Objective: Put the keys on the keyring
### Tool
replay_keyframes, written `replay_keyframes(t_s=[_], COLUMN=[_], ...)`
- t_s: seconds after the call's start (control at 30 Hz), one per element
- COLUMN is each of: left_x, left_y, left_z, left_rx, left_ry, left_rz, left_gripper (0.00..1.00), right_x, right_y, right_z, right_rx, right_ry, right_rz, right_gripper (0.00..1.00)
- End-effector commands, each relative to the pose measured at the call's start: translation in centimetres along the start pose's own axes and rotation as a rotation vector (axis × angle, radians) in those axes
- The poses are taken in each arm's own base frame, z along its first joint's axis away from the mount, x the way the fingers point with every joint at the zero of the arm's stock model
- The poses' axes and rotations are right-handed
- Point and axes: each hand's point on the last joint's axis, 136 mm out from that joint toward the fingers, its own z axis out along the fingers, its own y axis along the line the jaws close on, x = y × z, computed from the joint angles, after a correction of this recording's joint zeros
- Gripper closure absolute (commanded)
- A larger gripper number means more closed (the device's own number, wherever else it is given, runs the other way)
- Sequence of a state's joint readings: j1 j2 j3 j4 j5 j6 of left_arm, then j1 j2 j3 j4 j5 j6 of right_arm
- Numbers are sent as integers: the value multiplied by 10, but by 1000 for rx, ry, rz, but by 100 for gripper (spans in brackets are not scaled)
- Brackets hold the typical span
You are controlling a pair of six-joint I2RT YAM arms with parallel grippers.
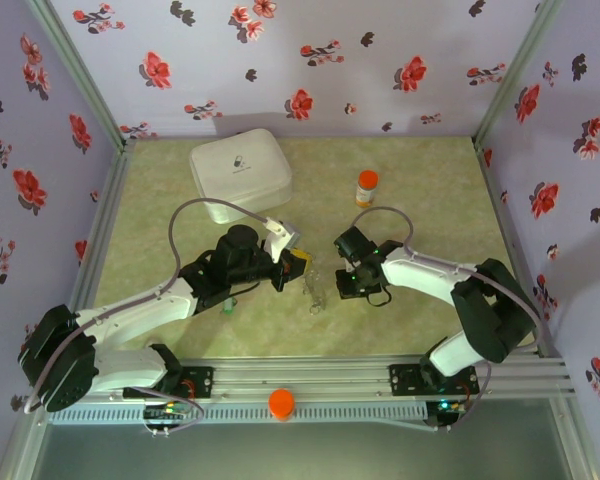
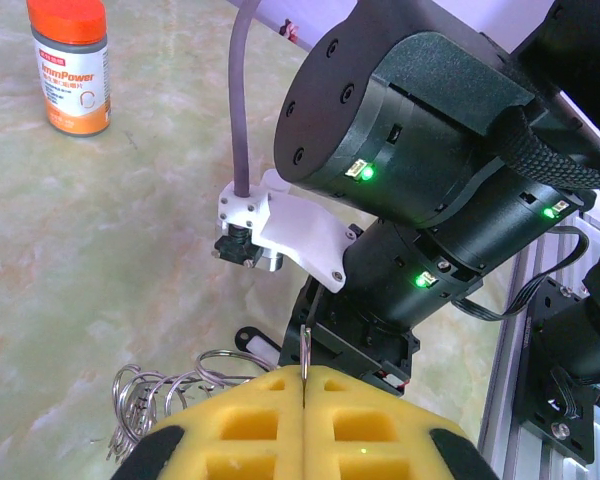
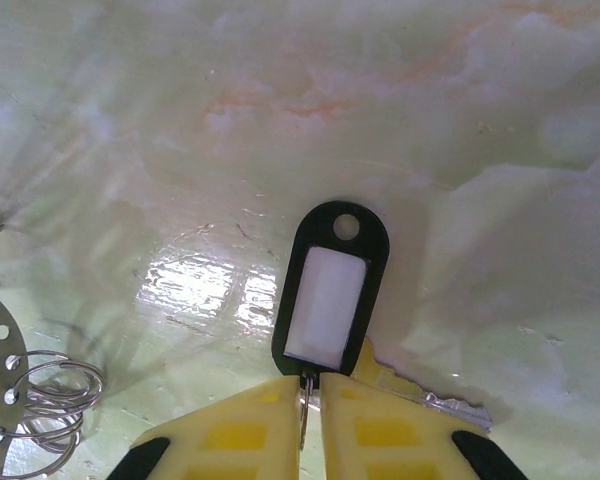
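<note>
Black-tagged key lies flat mid-counter, likely light and slippery; right end effector is closing on its wire loop, the surest hold. Left end effector clamps a thin metal sliver beside the keyring.

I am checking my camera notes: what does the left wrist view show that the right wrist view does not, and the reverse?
Left wrist, not right wrist: the orange-capped pill bottle standing on the table, and the right arm with green lights. Right wrist, not left wrist: the black key tag lying flat in full view, its metal loop between the right claw's closing fingers. Both: wire rings at the lower left, that pale marbled table, and a yellow claw with thin metal between its fingers; in the left wrist view it is the left claw.
</note>
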State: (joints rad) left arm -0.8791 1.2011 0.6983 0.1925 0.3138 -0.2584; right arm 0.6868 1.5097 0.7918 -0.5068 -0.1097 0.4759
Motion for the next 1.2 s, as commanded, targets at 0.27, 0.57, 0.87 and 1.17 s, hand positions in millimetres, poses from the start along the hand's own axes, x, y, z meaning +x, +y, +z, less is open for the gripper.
replay_keyframes(t_s=[0.27,0.57,0.87,1.17], left_x=[-4,-8,-19,-18], left_y=[-4,-9,-24,-32], left_z=[-4,-4,-6,-8], left_rx=[4,33,111,173], left_ry=[-14,-33,-49,-38], left_rz=[21,19,-19,-76], left_gripper=[100,100,100,100], right_x=[-4,-41,-38,-32], right_y=[2,43,75,98], right_z=[-8,-107,-164,-184], right_rx=[-4,-214,-314,-307], right_ry=[-2,-436,-773,-871], right_rz=[-27,-303,-655,-926], right_gripper=[100,100,100,100])
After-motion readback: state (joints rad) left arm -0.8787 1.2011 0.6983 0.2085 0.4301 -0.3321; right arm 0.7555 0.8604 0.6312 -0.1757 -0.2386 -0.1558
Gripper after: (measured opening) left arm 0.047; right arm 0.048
